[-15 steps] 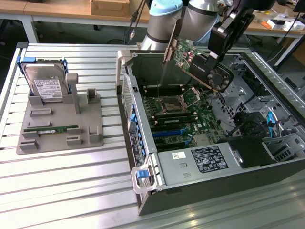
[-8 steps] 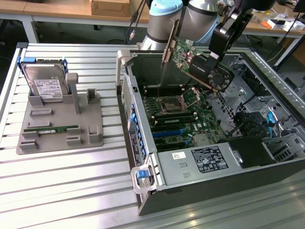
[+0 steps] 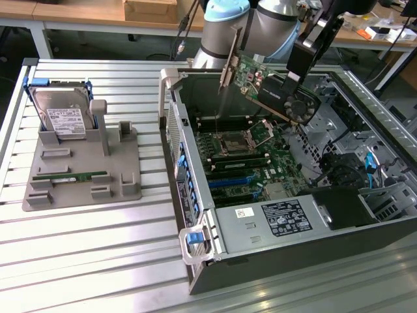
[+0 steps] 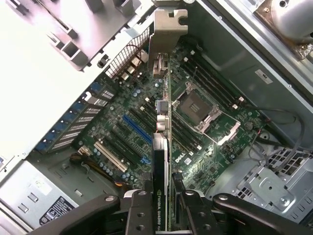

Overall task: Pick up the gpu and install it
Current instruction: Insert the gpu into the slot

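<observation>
My gripper [image 3: 291, 81] is shut on the gpu [image 3: 251, 77], a flat card with a green board side, a black fan cover and a silver end bracket [image 3: 228, 65]. I hold it tilted in the air above the motherboard [image 3: 260, 163] inside the open computer case [image 3: 195, 215]. In the wrist view the gpu [image 4: 161, 161] appears edge-on between my fingers [image 4: 141, 211], its bracket [image 4: 166, 34] reaching toward the case's rear slot wall. It hangs above the expansion slots, beside the blue slot [image 4: 137, 128], and touches none of them.
A grey fixture plate [image 3: 81, 189] at the exterior view's left holds a silver hard drive [image 3: 62, 117] standing in its holder and a green memory stick [image 3: 70, 176]. Inside the case are the CPU socket [image 3: 238, 140], power supply [image 3: 280, 218] and drive cage [image 3: 384, 195].
</observation>
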Controlling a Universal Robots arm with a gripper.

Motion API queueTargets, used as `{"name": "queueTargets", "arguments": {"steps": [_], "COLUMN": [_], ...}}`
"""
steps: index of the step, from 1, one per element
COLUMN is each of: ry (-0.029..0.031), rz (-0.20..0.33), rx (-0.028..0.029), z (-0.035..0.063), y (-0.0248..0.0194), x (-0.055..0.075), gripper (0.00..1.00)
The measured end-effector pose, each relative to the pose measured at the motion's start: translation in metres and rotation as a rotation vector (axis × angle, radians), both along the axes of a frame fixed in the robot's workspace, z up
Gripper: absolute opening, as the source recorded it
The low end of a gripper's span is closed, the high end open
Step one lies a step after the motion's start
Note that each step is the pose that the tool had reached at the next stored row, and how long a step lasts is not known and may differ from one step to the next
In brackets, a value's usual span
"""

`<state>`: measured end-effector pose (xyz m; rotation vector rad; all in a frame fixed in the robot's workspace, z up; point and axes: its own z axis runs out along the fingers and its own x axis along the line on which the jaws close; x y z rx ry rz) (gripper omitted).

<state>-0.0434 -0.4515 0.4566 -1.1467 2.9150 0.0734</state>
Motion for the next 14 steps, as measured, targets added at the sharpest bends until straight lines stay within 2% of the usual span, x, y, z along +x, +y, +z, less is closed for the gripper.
{"name": "queueTargets", "arguments": {"steps": [14], "ry": [0.0], "rz": [0.126], "rx": [0.0], "z": [0.0], "y": [0.0], "x": [0.0], "gripper": [0.26]}}
